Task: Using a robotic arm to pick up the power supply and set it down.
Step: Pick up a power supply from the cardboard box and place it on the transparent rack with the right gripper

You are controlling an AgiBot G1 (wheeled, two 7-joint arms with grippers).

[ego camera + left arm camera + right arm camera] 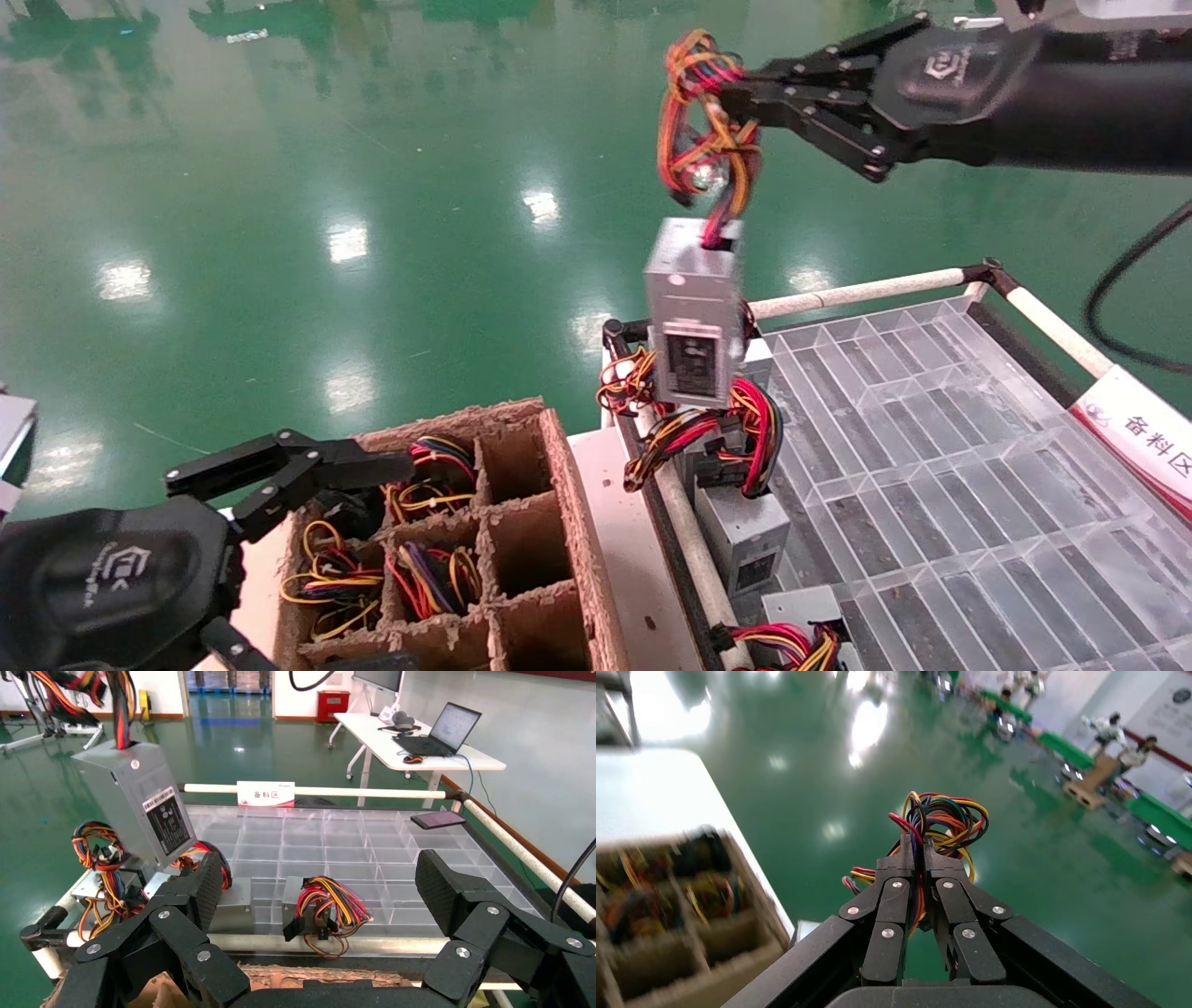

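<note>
While clenched on its wires, right claw [736,98] dangles power supply [694,317] below.

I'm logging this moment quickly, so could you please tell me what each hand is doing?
Left hand: open, empty, by the cardboard box.
Right hand: shut on the wires of the power supply, which hangs in the air.

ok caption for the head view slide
Right hand lifts the power supply by its wire bundle above the rack.
</note>
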